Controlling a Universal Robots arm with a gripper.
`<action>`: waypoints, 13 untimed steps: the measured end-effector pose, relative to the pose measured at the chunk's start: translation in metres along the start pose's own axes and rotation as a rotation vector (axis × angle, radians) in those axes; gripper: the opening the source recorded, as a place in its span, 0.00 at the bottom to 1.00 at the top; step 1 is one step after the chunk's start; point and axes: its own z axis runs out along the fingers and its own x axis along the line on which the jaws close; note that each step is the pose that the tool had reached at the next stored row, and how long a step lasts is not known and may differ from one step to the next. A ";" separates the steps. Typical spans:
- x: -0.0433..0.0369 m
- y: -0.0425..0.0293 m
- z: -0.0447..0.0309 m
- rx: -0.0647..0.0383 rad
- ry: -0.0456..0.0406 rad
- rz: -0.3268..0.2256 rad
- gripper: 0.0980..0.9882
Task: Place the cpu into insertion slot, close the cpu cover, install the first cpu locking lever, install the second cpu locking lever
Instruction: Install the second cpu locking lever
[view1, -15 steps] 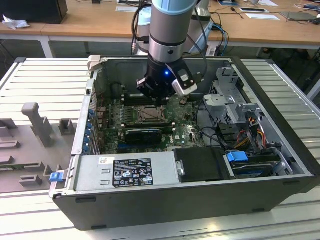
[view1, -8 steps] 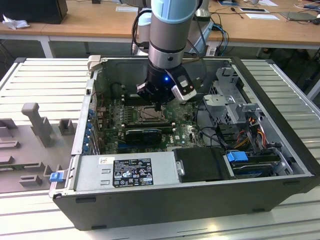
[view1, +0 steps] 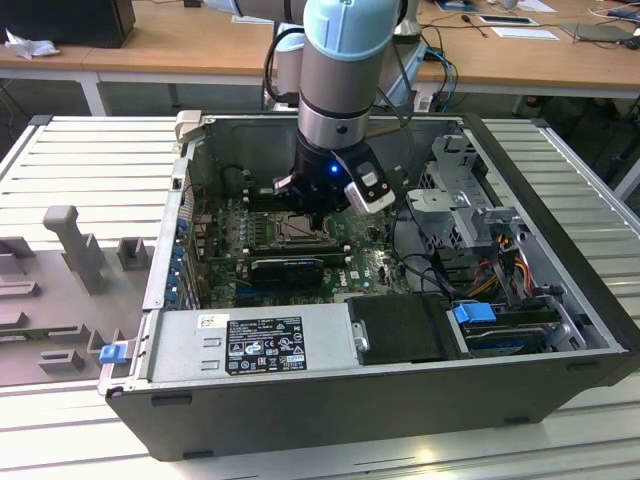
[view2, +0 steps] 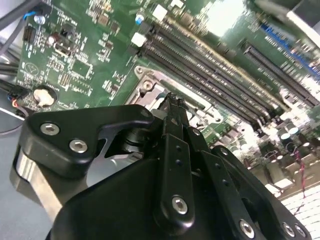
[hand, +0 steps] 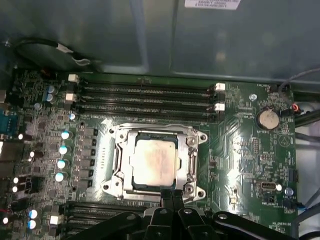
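A robot arm reaches down into an open computer case (view1: 560, 350) lying on a slatted metal worktop (view1: 90, 160), its gripper (view1: 318, 212) hanging at the centre of the exterior view, just above the green board (view1: 370, 262).

In the first wrist view the chip (hand: 154, 160), a pale silver square, sits in the middle of the frame, seated in the socket (hand: 125, 176), and the grey metal cover (hand: 187, 150) lies flat down around it, the chip showing through its window. The black fingers (hand: 167, 197) come up from the bottom edge of that frame, pressed together with no gap visible and nothing held between them; their tips reach the near edge of the cover frame, though whether they touch it cannot be told.

In the second wrist view the gripper (view2: 172, 100) occupies the lower centre, its fingers (view2: 175, 150) together, their tips over the metal socket frame (view2: 150, 80). Long black memory slots (view2: 210, 70) run diagonally across the upper right of that frame; in the first wrist view the slots (hand: 145, 95) lie above the socket.

A coin battery (hand: 267, 119) sits at the right of the first wrist view. A long black card (view1: 288, 268) lies just below the socket in the exterior view.
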 end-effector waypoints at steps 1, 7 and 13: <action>0.0002 -0.0033 -0.0005 -0.001 -0.0001 0.000 0.01; 0.0006 -0.0094 -0.0016 -0.002 -0.0002 0.000 0.01; 0.0008 -0.0132 -0.0022 -0.006 -0.0003 0.000 0.01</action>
